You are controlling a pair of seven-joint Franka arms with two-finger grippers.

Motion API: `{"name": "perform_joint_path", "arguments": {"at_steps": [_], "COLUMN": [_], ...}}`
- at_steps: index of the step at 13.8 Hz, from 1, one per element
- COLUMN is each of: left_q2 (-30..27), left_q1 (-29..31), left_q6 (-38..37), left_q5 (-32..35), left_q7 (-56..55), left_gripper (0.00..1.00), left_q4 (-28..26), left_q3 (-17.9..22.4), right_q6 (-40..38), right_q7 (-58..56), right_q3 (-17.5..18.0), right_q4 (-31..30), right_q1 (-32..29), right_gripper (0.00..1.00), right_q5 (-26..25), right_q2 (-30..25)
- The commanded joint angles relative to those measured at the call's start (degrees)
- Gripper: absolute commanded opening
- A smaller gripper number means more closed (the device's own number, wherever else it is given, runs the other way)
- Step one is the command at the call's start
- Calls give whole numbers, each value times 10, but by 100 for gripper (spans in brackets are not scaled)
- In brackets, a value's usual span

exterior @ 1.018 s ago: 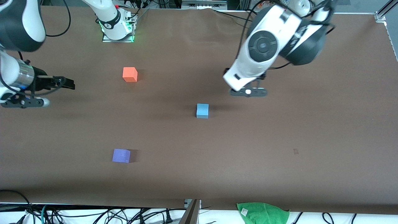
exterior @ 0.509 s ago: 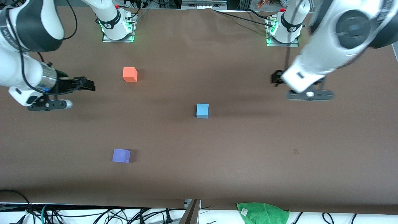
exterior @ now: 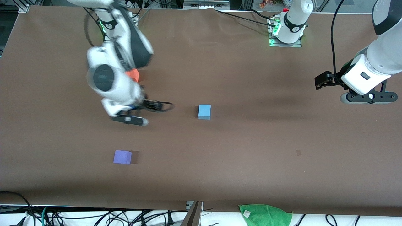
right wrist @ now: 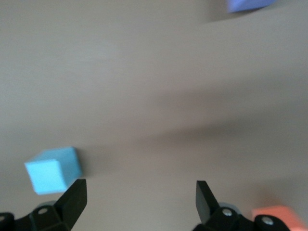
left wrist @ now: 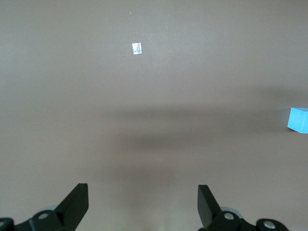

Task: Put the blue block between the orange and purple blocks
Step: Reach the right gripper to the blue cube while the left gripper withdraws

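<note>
Three blocks sit apart on the brown tabletop [exterior: 251, 157], and no end effector holds one.

The blue block [exterior: 204, 111] sits near the middle of the tabletop, with nothing touching it. The orange block [exterior: 133, 74] is farther from the front camera and partly hidden by the right arm. The purple block [exterior: 122, 157] is nearer the front camera. The right end effector [exterior: 157, 106] hangs over the tabletop beside the blue block, fingers wide open and empty. The left end effector [exterior: 323, 81] hangs over the left arm's end of the tabletop, also wide open and empty.
</note>
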Motion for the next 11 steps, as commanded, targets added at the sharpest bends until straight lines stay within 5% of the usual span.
{"name": "perform_joint_path", "arguments": {"at_steps": [1, 4, 7, 11], "left_q2": [-42, -71, -157, -136], "left_q1": [39, 61, 88, 65], "left_q6": [5, 34, 99, 104], "left_q5": [-33, -31, -63, -10], "left_q7": [20, 19, 22, 108], "left_gripper": [100, 100, 100, 100], "left_q4": [-28, -64, -195, -195], "left_q3": [-6, -7, -11, -10], "right_q6": [34, 97, 125, 138], "right_q7": [91, 133, 156, 171], "right_q3": [-7, -7, -11, -9], "right_q4": [113, 154, 155, 155], "right_q1": [41, 75, 110, 120], "right_gripper": [99, 99, 100, 100], "right_q5": [3, 2, -3, -3], "right_q2": [110, 177, 205, 207]}}
